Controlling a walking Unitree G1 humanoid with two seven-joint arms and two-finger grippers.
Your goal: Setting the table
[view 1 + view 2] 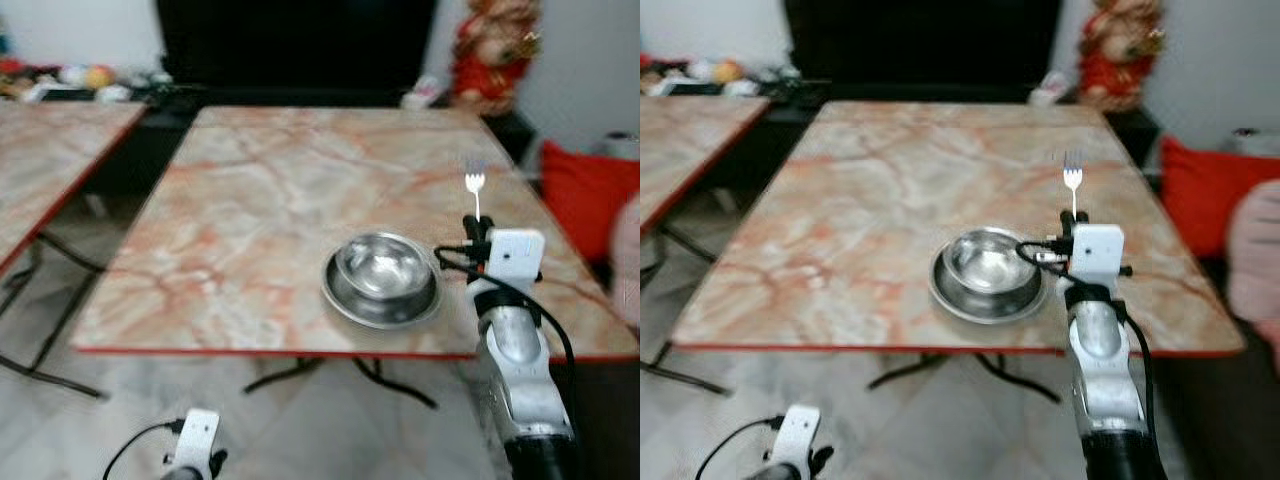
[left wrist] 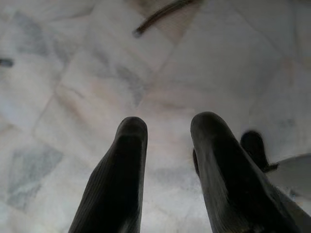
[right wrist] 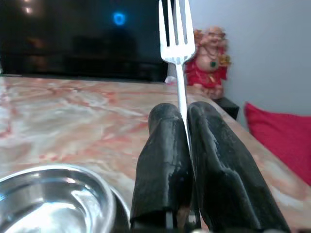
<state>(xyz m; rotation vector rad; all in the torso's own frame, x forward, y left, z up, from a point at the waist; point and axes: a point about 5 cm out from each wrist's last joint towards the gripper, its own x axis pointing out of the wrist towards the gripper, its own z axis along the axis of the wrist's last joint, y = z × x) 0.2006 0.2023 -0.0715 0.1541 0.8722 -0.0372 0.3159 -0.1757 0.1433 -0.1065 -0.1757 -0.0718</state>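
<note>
Left eye view, surface: a big pink and orange marble-look surface (image 1: 260, 200) with a thin red edge stands in front of the robot.
Near edge: the red front edge is close to the robot, and the right arm reaches up over it near the right front corner.
Bowl: a shiny round metal bowl (image 1: 381, 270) sits in a flat metal plate (image 1: 340, 300) on the surface, near the front edge and toward the right.
Fork: a silver metal fork (image 1: 476, 192) points forward, about level, prongs at the far end, just right of the bowl.
Right tool: the right tool (image 3: 187, 121) has its two black fingers pressed tight on the fork's thin handle, above the surface beside the bowl.
Left tool: the left tool (image 2: 167, 131) hangs low over the pale marble floor (image 2: 73, 73), fingers apart with nothing between them.
Open room: most of the surface is bare to the left of the bowl and behind it.
Around, left: a second marble-look table (image 1: 50, 160) stands off to the left, with a gap of floor between.
Around, right: a red cushion (image 1: 585, 195) sits close past the right edge.
Around, back: a red and gold laughing figure (image 3: 210, 60) stands past the far right corner, and a big black screen (image 1: 295, 45) is behind the surface.
Under: thin black folding legs (image 1: 300, 372) show below the front edge.
</note>
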